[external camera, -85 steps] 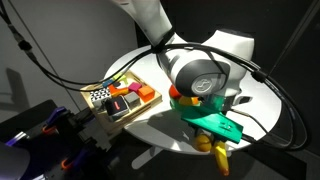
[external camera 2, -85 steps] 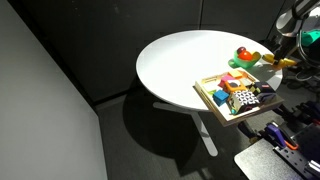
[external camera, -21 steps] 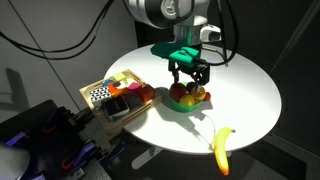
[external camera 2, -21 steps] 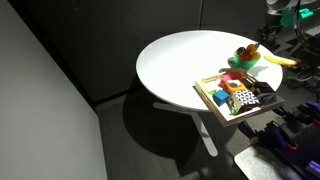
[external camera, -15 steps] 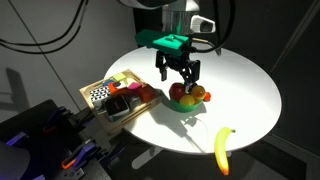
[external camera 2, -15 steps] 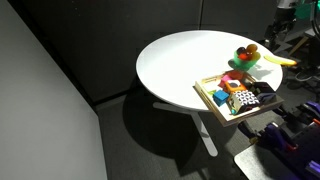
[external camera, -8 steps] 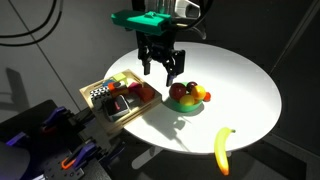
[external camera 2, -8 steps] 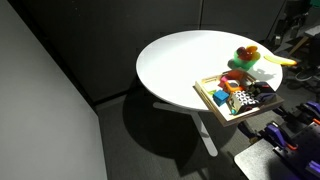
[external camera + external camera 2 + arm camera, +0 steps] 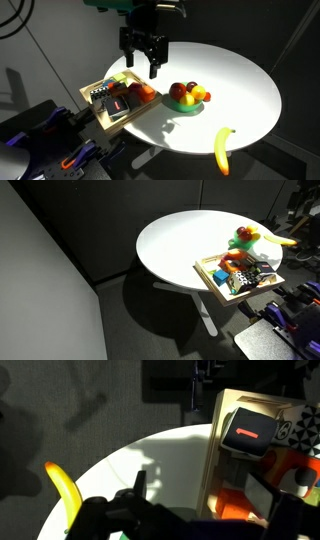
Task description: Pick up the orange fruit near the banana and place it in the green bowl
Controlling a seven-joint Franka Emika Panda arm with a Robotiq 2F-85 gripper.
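The green bowl [image 9: 186, 108] stands on the round white table and holds several fruits. Among them the small orange fruit [image 9: 198, 95] lies beside a red round fruit [image 9: 179, 93]. The yellow banana [image 9: 222, 150] lies alone near the table's front edge, apart from the bowl. My gripper [image 9: 144, 67] hangs open and empty well above the table, over the edge of the wooden tray [image 9: 98, 112] that faces the bowl. In the wrist view the banana [image 9: 62, 491] shows at the left, the tray [image 9: 212, 450] at the right, and nothing between the dark fingers [image 9: 139, 484].
The wooden tray of coloured blocks [image 9: 206, 276] overhangs the table's edge next to the bowl [image 9: 237, 244]. Black cables hang behind the arm. Dark equipment sits below the tray. The table top [image 9: 235, 80] is white and round.
My open gripper has risen from just above the bowl and moved sideways toward the tray. The round orange fruit that was beside the banana is now in the bowl, and the banana has stayed where it was.
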